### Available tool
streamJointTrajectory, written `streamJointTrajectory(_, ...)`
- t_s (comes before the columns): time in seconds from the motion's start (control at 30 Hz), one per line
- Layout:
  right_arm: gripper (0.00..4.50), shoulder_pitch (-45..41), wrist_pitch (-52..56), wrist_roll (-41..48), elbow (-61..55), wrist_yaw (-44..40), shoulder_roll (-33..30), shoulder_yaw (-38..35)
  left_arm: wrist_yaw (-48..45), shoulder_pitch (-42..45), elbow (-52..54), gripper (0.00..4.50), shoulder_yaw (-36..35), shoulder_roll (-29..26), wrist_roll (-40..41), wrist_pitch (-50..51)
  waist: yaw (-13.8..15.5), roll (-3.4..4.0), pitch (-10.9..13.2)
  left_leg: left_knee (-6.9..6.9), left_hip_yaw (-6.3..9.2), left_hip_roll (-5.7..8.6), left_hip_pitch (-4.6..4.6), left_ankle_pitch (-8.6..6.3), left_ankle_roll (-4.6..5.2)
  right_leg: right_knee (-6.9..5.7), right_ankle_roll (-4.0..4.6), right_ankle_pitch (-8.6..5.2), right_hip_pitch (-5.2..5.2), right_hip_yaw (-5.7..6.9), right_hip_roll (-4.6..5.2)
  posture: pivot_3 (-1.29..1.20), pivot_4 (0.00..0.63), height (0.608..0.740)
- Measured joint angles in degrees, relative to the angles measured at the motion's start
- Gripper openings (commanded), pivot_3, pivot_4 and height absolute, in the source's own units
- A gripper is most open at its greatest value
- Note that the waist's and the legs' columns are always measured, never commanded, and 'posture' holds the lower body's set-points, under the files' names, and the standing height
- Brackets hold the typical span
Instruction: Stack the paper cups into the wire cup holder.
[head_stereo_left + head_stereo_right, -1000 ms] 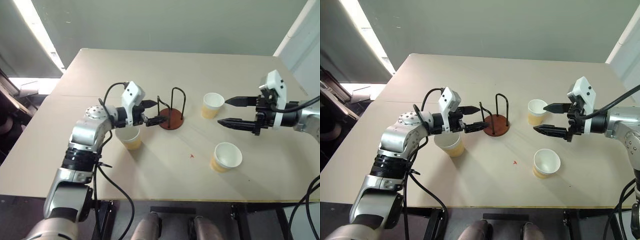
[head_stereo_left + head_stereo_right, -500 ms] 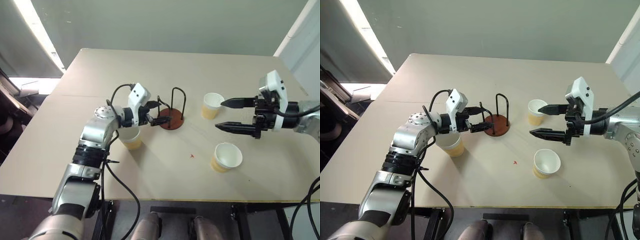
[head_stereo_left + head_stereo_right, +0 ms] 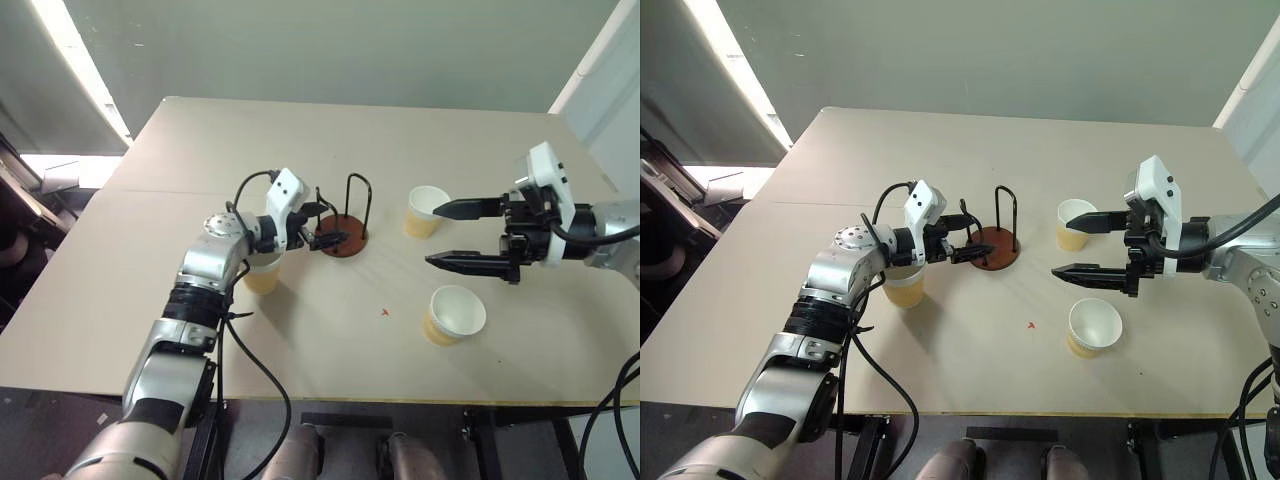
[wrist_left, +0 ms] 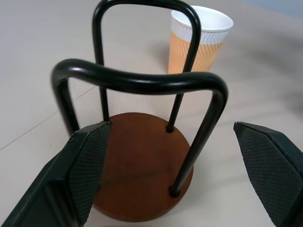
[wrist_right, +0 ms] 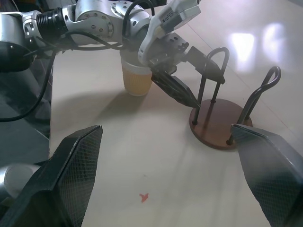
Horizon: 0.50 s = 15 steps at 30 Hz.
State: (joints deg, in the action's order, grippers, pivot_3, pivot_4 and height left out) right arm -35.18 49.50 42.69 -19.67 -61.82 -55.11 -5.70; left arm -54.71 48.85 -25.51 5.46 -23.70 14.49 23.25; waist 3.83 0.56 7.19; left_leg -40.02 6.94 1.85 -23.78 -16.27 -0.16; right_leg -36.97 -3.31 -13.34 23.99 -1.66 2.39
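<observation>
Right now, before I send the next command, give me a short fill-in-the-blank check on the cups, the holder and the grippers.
1. The number of paper cups standing on the table is ____.
2. The wire cup holder holds ____ cups.
3. The left gripper is at the holder, its fingers ____ and holding nothing.
4. The right gripper is open and points toward the robot's ____.

Missing words: three; no; open; left
</observation>
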Motion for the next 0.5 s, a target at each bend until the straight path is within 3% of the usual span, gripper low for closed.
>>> streamJointTrajectory(0.1, 4.5, 0.0, 0.0, 0.0, 0.0, -0.1, 0.0, 0.0, -0.5, 0.0, 0.5, 3.93, 0.0, 0.0, 0.0, 0.1, 0.0, 0.0, 0.0, -0.01, 0.0, 0.01, 0.0, 0.0, 0.0, 0.0, 0.0, 0.0, 0.0, 0.0, 0.0, 0.0, 0.15, 0.74)
streamJointTrajectory(0.4, 4.5, 0.0, -0.1, 0.0, 0.1, -0.1, 0.0, 0.0, -3.2, -0.3, 5.4, 0.64, 0.1, -1.3, 0.0, 1.2, 0.0, 0.0, 0.0, -0.01, 0.0, 0.0, 0.0, 0.0, 0.0, 0.0, 0.0, 0.0, -0.01, 0.0, 0.0, 0.0, 0.15, 0.74)
streamJointTrajectory(0.47, 4.5, 0.1, -0.1, 0.0, 0.1, -0.1, 0.0, 0.0, -3.6, -0.4, 6.1, 0.04, 0.1, -1.8, 0.0, 1.7, 0.0, 0.0, 0.0, -0.01, 0.0, 0.0, 0.0, 0.0, 0.0, 0.0, 0.0, 0.0, -0.01, 0.0, 0.0, 0.0, 0.15, 0.74)
streamJointTrajectory(0.5, 4.5, 0.2, -0.1, 0.0, 0.1, -0.1, 0.0, 0.0, -3.6, -0.5, 6.8, 0.04, 0.0, -2.1, 0.1, 1.8, 0.0, 0.0, 0.0, 0.0, 0.0, 0.0, 0.0, 0.0, 0.0, 0.0, 0.0, 0.0, -0.01, 0.0, 0.0, 0.0, 0.15, 0.74)
